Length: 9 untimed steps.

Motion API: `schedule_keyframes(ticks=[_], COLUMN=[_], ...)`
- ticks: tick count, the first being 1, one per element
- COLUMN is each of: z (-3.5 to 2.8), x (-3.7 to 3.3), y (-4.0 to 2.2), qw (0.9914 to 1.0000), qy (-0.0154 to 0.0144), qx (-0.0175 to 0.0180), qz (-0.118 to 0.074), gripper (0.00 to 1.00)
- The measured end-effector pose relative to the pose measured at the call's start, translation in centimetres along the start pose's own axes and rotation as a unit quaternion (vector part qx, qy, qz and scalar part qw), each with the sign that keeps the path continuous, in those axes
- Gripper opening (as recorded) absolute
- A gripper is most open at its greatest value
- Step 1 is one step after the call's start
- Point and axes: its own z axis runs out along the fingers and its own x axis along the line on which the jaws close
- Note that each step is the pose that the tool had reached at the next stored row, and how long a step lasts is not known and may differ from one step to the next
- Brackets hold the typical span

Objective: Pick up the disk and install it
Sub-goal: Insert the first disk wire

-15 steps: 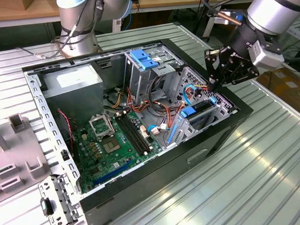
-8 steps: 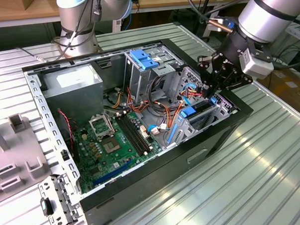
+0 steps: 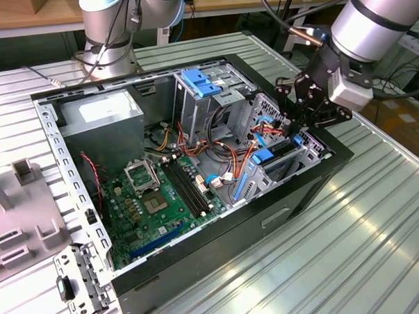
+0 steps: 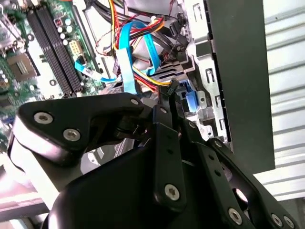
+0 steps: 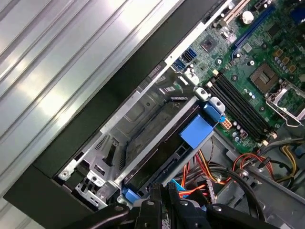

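Nearest the exterior camera, the ribbed metal desk carries an open black computer case lying on its side. A loose perforated metal bracket lies on the desk at the case's near corner, toward the exterior view's left.

Inside the case, the green motherboard occupies the near floor, with its memory slots and processor socket exposed. Orange and red cables run across the middle.

At the case's edge toward the exterior view's right sits a metal drive cage. The disk, dark-bodied in a light-blue carrier frame, lies in this cage; its blue tab faces the motherboard in the first wrist view. In the exterior view the disk's blue frame shows just below the gripper.

The gripper hangs directly over the cage, its black linkage close above the disk's cable end. Its fingers are nearly closed; whether they are clamped on anything at the disk cannot be told.

Farther back, a second cage carries a broader blue latch piece. The grey power supply fills the far corner. Beyond the case stands the arm's base.
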Motion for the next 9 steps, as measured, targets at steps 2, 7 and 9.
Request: schedule_keyframes(ticks=[2, 7, 9], z=[0.02, 0.08, 0.09], x=[0.00, 0.01, 0.01], y=[0.00, 0.01, 0.01], qw=[0.99981, 0.99720, 0.99592], qy=[0.0015, 0.0057, 0.0069], qx=[0.0020, 0.0073, 0.0088], qz=[0.019, 0.074, 0.090], gripper=[0.17, 0.17, 0.17])
